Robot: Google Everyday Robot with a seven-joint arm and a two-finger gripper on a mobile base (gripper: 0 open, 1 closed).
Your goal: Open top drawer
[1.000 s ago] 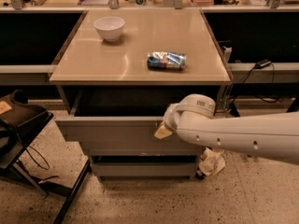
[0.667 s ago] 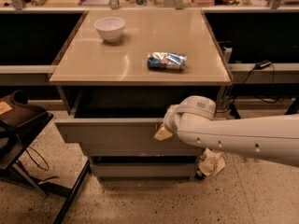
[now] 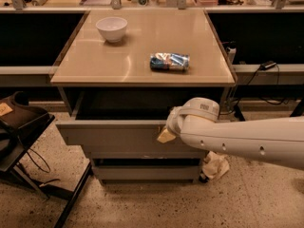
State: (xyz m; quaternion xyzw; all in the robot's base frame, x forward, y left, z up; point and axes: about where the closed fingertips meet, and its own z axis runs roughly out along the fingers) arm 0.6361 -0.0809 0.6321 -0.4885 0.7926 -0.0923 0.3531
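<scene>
Black stand (image 3: 21,127): nearest on the left, on the speckled floor, well apart from the cabinet.
Arm (image 3: 247,139): a white arm comes in from the right edge, low across the cabinet's front, with its rounded wrist at the drawer's right side.
Claw (image 3: 166,134): a tan tip shows at the upper edge of the drawer front, right of centre and touching it. The wrist hides the rest, so I cannot tell whether it is clenched or released.
Top drawer (image 3: 114,137): directly under the worktop, its grey front stands well out from the cabinet body, with a dark open gap behind it.
Lower drawer front (image 3: 142,173): set back beneath and slightly open.
Pale crumpled wad (image 3: 214,165): on the floor by the cabinet's right foot, under the arm.
Worktop (image 3: 142,75): a beige slab above the drawer.
Blue and silver can: lying right of centre on the worktop.
White bowl (image 3: 111,28): upright, further back on the left.
Step in hand: the pull is still under way.
Next move: a short further draw straight toward the robot, kept level so the drawer does not bind, then letting go and backing clear of the front.
</scene>
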